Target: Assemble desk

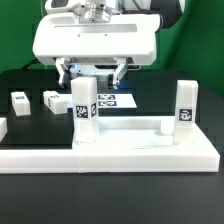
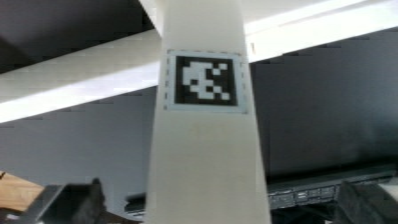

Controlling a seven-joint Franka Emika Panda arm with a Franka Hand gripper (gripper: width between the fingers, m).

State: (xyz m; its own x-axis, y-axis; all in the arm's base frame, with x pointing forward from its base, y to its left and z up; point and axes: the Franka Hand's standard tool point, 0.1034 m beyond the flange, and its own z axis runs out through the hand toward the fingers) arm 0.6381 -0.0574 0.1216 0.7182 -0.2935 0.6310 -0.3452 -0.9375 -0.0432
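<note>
From where I stand the desk looks about half built. The tabletop (image 1: 120, 150) lies flat on the black table (image 1: 30, 85) at the front of the scene, and two legs stand upright on it: one (image 1: 85, 115) toward the exterior view's left, directly under the arm, the other (image 1: 183, 108) toward the exterior view's right. Each shows its black-and-white tag. I cannot tell whether either is seated fully home; both look straight, not tilted. Two more legs (image 1: 20, 102) (image 1: 52, 101) lie loose on the table off to the exterior view's left, just beside each other and well apart from the tabletop, so I would judge that those two are what is left to fetch and fit. The marker board (image 1: 118, 100) lies behind the standing legs, under the arm. The gripper (image 1: 93, 74) hangs right over the left-hand standing leg, its jaws spread wide, one to each side of the leg's top. In the wrist view that leg (image 2: 205, 150) fills the middle of the frame, its tag (image 2: 205, 80) facing the camera, and the dark fingers (image 2: 71, 200) sit out to the sides with clear space on at least one side. The jaws grip nothing that I can see, and the leg stands on its own.
</note>
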